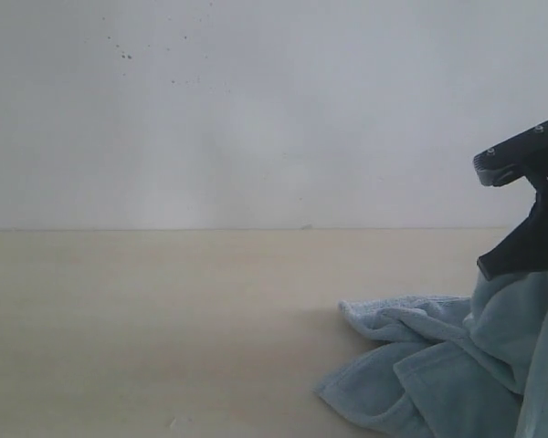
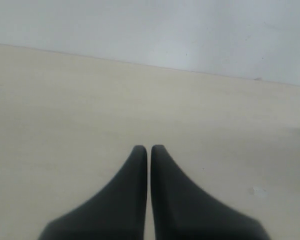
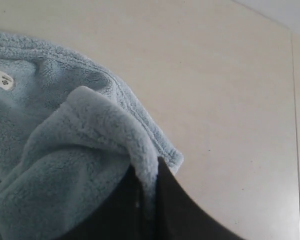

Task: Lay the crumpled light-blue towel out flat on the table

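Note:
The pale light-blue towel lies crumpled at the right end of the beige table, part of it pulled upward. My right gripper is shut on a hemmed fold of the towel and holds it above the surface; the fold is pinched between its black fingers. A small white label shows on the cloth in the right wrist view. My left gripper is shut with nothing in it, over bare table, and is out of the exterior view.
A white-grey wall rises behind the table's far edge. Bare table stretches left of the towel. A seam line runs along the table in the right wrist view.

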`<action>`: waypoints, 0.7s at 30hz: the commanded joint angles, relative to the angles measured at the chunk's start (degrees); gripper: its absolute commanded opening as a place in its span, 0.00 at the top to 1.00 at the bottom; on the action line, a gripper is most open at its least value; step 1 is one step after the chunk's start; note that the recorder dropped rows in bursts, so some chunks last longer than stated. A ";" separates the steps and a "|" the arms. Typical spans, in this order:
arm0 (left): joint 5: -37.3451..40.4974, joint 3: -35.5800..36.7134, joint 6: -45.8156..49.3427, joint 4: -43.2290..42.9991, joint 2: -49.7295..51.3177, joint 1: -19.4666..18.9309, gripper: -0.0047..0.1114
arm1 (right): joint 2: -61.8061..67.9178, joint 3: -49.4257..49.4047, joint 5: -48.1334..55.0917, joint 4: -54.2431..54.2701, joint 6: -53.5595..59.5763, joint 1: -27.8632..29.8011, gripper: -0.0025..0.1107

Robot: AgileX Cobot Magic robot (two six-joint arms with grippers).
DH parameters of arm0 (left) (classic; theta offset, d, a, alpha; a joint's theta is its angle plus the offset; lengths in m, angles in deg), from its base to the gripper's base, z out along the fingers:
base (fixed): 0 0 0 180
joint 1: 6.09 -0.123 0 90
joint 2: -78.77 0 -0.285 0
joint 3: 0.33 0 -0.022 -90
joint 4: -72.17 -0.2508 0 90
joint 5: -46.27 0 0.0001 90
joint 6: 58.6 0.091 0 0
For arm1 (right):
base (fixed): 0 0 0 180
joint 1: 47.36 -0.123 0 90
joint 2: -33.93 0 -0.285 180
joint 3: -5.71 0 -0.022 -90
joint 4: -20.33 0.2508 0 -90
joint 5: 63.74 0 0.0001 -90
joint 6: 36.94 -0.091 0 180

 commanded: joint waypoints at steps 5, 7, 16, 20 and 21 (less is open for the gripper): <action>-0.01 0.16 1.68 -1.05 -0.10 0.48 0.92 | 1.55 -0.16 -2.38 -3.51 -16.05 9.60 0.98; -0.01 0.16 5.87 -5.56 -0.10 0.48 0.92 | 1.55 -0.16 -3.66 -1.56 -16.11 12.49 0.98; -0.01 0.16 12.63 -14.17 -0.10 0.48 0.92 | 1.66 -0.16 -10.53 12.99 -5.38 15.26 0.98; -0.23 0.16 12.63 -14.97 -0.10 0.48 0.92 | 1.80 -0.16 -10.90 15.89 -1.50 15.20 0.98; -1.01 0.16 11.31 -12.24 -0.10 0.48 0.92 | 2.00 -0.16 -11.30 16.05 -1.50 15.20 0.98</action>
